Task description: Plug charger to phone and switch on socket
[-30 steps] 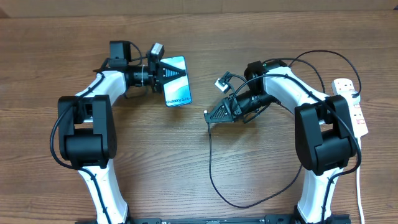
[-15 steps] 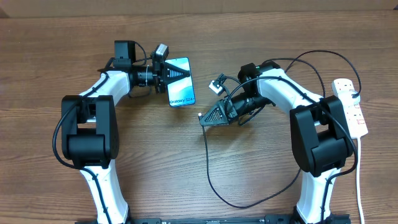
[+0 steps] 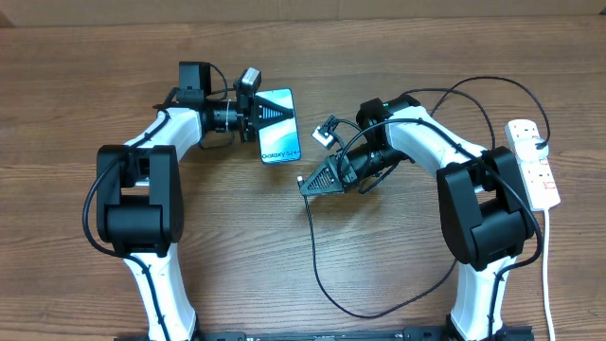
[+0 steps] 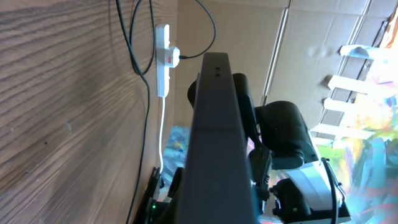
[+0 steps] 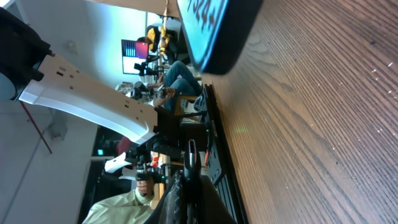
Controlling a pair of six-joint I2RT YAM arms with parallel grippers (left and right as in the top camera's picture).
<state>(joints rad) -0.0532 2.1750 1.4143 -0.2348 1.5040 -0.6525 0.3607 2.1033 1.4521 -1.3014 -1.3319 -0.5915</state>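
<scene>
Under the left tool (image 3: 276, 112), the phone's (image 3: 280, 144) top end is hidden.

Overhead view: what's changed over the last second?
The left pincer, gripping the phone, carried it right. The right pincer, gripping the charger, brought it left, toward the phone. Nothing was grabbed or released. The socket and its white cord stayed put.

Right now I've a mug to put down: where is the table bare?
Bare wood lies between the left arm and the charger cable loop, and along the far edge beyond the phone. Crowded: the gap between phone and right fingers, and the right side by the power strip.
</scene>
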